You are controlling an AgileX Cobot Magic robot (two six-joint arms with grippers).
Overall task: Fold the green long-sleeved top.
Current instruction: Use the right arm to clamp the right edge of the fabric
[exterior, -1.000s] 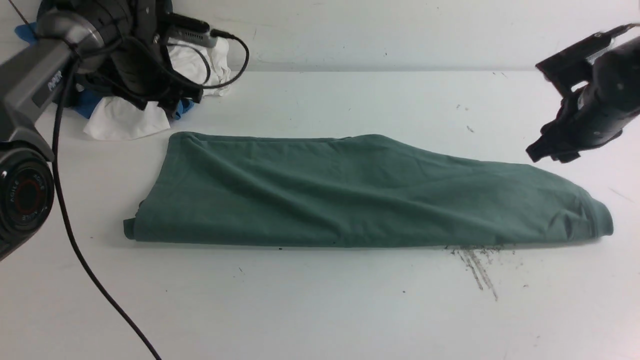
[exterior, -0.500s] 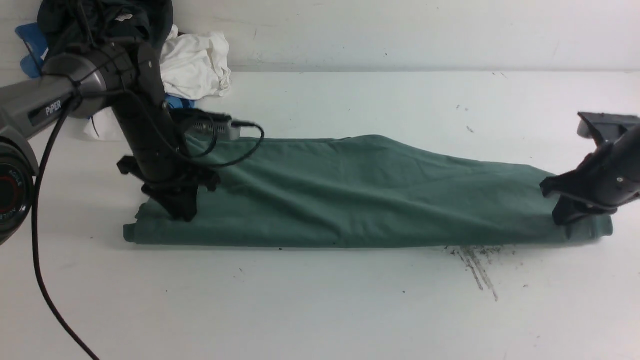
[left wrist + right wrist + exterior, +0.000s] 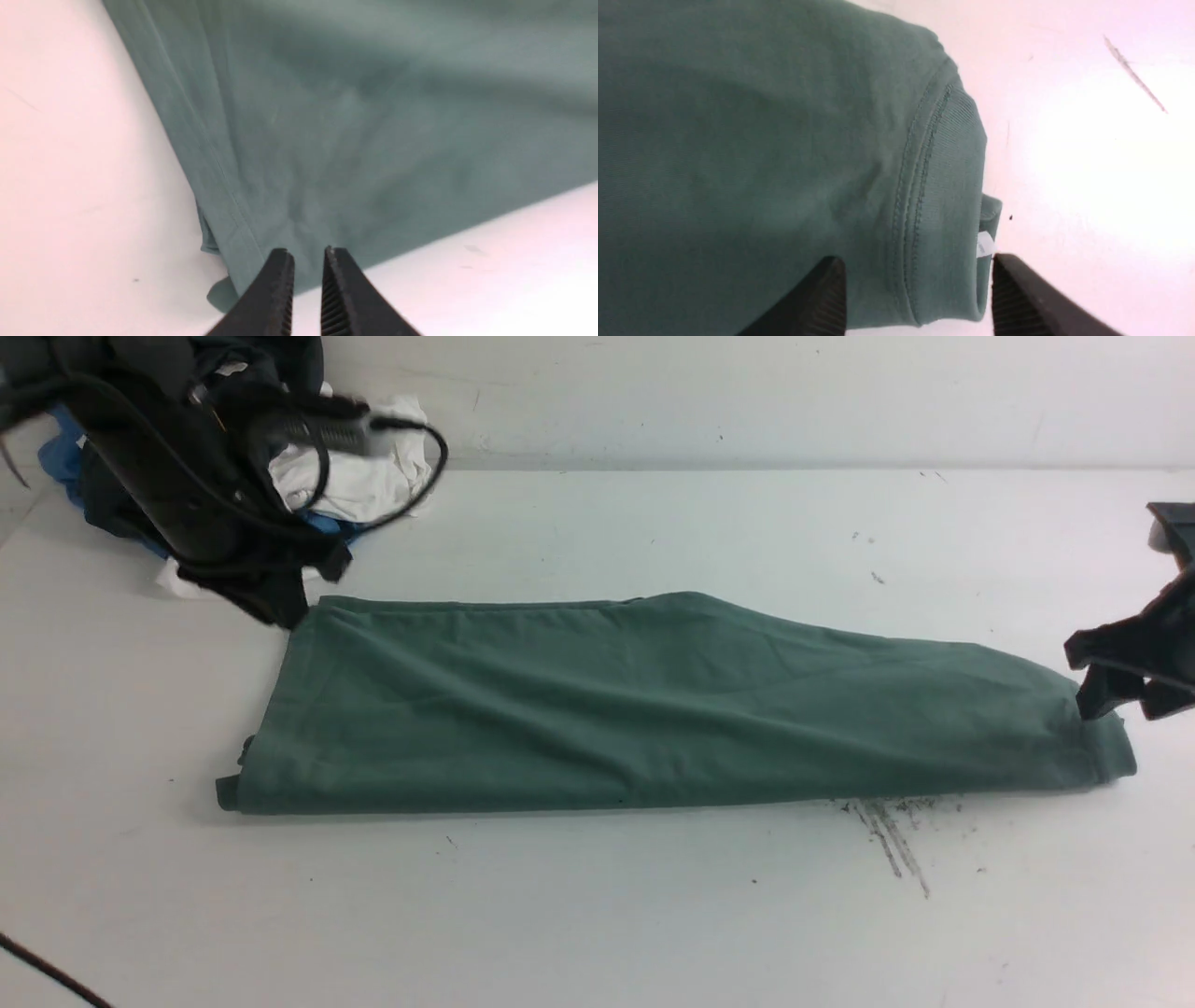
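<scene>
The green top's (image 3: 597,709) left end has slid nearer; left jaws (image 3: 308,254) slightly parted, right jaws (image 3: 920,266) wide open!

Front view: one, looking forward from the robot's own side, between its arms, and slanting down over the white table (image 3: 597,905); standing farther back than either wrist view, with pale wall along the top of the frame.
Left wrist view: one, riding on the left arm, facing down at close range.
Right wrist view: one, riding on the right arm, facing down at close range.
Shared, front and left wrist: garment end, lower left of the front frame.
Shared, front and right wrist: garment end, right side of the front frame.
</scene>
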